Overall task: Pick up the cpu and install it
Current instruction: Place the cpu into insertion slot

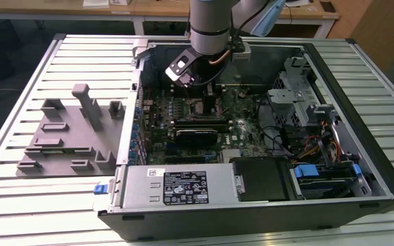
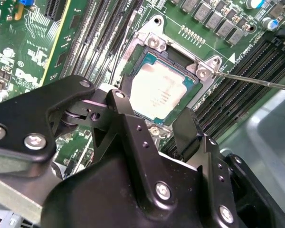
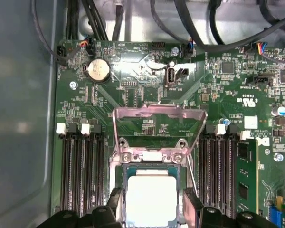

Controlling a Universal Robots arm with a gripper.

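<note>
You've got the slatted table [image 1: 26,205] carrying the open computer case [image 1: 252,223], which takes the middle and the exterior view's right. The grey tray [image 1: 67,138] lies just beside it on the exterior view's left. The arm [image 1: 209,25] drops in from the top centre of that view, straight down over the green motherboard [image 1: 248,130]. In the first wrist view, the socket [image 3: 149,156] has its metal load plate [image 3: 159,111] tipped up. And there's the cpu [image 2: 161,92], lying flat and square inside the socket frame, silvery lid up. Your gripper [image 2: 152,111] sits right over it with its black fingers [image 2: 118,102] spread apart, one on each side of the chip, nothing lifted between them.
</note>
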